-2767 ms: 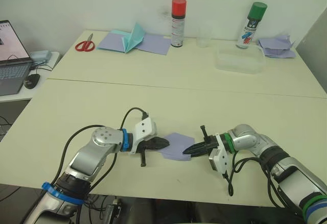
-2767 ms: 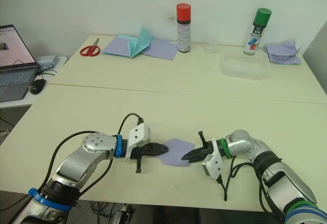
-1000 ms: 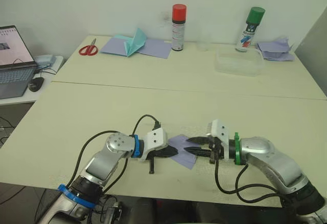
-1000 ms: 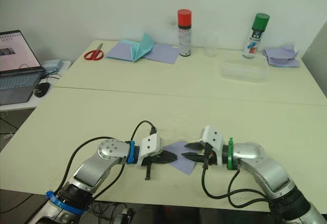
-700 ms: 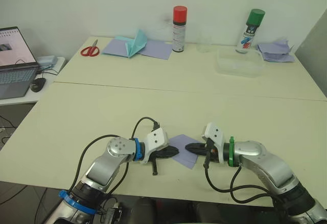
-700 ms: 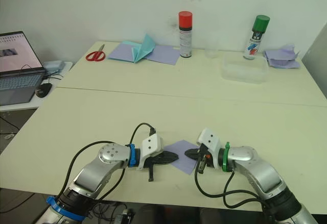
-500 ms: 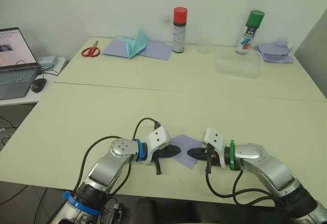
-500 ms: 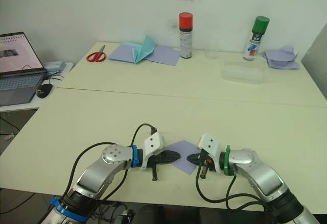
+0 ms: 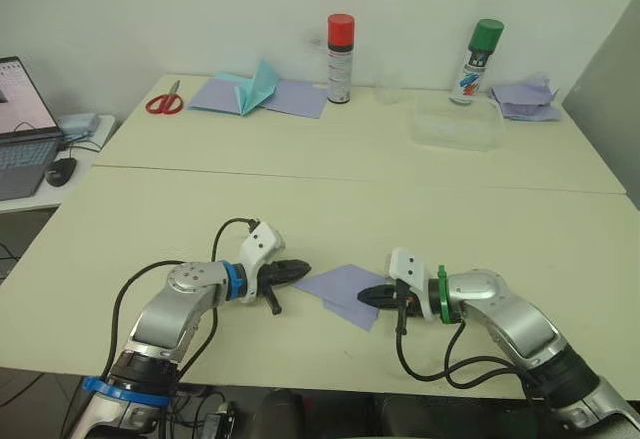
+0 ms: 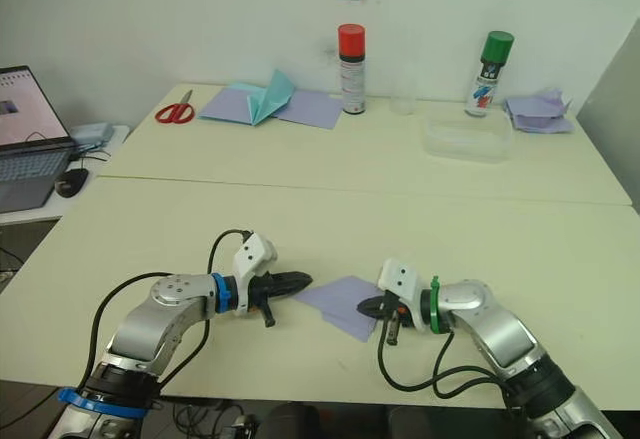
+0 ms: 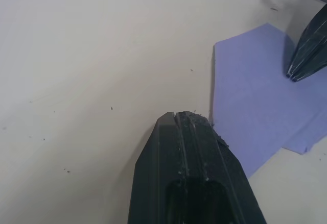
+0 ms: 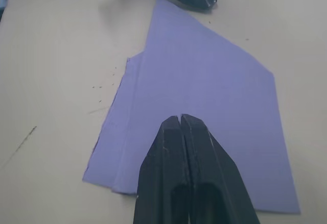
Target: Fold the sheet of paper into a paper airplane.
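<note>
Your sheet of paper (image 9: 345,289) lies flat on the table (image 9: 420,209) between the two claws — its pointed end sits just ahead of the left claw (image 9: 303,268), which rests beside it, apart from the edge. The right claw (image 9: 366,295) has its tip over the sheet's other side, on the folded layers. Both claws are fully closed and grip nothing. Each forearm lies low and level over the table, tips facing one another across the sheet.
</note>
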Controlling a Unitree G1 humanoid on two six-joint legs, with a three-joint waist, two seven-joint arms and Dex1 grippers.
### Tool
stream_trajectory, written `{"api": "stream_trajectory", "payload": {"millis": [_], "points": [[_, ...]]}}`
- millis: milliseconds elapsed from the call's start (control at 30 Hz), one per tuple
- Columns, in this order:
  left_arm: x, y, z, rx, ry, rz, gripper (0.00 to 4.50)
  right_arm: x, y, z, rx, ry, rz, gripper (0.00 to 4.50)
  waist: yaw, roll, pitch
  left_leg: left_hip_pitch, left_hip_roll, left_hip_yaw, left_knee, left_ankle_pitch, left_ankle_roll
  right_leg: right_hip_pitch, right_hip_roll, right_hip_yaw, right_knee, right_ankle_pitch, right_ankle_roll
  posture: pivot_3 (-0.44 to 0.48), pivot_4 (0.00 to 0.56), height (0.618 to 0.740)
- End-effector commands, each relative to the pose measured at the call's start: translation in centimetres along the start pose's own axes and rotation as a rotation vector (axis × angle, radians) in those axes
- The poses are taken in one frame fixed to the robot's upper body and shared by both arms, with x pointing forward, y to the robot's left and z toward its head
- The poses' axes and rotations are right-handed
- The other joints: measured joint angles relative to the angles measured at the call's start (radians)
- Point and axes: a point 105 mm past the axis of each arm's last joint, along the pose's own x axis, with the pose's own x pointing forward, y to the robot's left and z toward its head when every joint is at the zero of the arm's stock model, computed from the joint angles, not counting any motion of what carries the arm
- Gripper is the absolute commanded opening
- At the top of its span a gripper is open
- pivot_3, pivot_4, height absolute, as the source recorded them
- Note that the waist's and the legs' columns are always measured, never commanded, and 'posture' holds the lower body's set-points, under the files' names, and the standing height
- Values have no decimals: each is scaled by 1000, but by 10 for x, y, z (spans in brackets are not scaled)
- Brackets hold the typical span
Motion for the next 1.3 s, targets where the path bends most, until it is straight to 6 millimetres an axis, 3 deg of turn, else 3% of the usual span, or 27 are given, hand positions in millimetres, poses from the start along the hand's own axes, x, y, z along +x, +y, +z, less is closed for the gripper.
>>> {"api": "stream_trajectory", "payload": {"millis": [33, 267, 400, 500, 633, 733, 867, 1033, 1200, 1300], "points": [[-13, -5, -11, 19, 70, -36, 692, 10, 8, -21, 23, 86, 27, 0, -5, -1, -1, 0, 1, 0, -1, 0, 0, 0, 0, 0, 0, 0, 0, 0, 150, 740], [-43, -26, -24, -1, 155, -74, 692, 19, 9, -14, -27, 83, 59, 0, -19, -1, -1, 1, 2, 0, -5, -1, -1, -2, 1, -1, 0, 0, -1, 0, 150, 740], [-49, -32, -18, -1, 155, -73, 692, 20, 15, -15, -45, 92, 95, 0, -18, -1, -1, 1, 3, 0, -6, -1, -1, -2, 1, -1, 0, -1, -2, 0, 150, 740], [-47, -35, -4, 39, 120, -77, 692, 15, 16, -20, -47, 103, 109, 0, -16, -1, -1, 1, 2, 0, -6, -1, -1, -2, 1, -1, 0, -2, -4, 0, 150, 740], [-38, -37, 36, 107, -3, -99, 692, 2, 15, -31, -59, 130, 108, 0, -5, -2, -1, 0, 1, 0, -6, -1, -1, -2, 0, -1, -1, -3, -5, 0, 150, 740], [-27, -48, 50, 213, -16, -192, 40, -11, 15, -43, -89, 160, 117, 0, 11, -1, -1, -1, -2, 0, -5, -1, -1, -2, -2, 0, -1, -3, -5, 0, 150, 740], [-10, -43, 33, 282, 56, -254, 16, -23, 17, -56, -138, 190, 113, 0, 16, -1, -2, -1, -5, 2, -5, -1, -1, -1, -5, 1, -3, -4, -3, 0, 150, 740], [11, -44, 20, 285, 89, -274, 16, -32, 20, -55, -157, 157, 95, 0, 20, -2, -1, -1, -5, 2, -5, -1, -1, -1, -5, 0, -3, -4, -3, 0, 150, 740], [32, -39, -8, 251, 174, -249, 16, -40, 22, -43, -164, 107, 52, 0, 24, -2, -2, -1, -5, 2, -4, -1, -1, 0, -5, 0, -3, -4, -3, 0, 150, 740], [35, -49, -19, 207, 197, -297, 16, -52, 8, -20, -49, -12, -60, 0, 24, -2, -2, -1, -5, 1, -3, -1, -1, 1, -5, 0, -3, -4, -2, 0, 150, 740]]}}
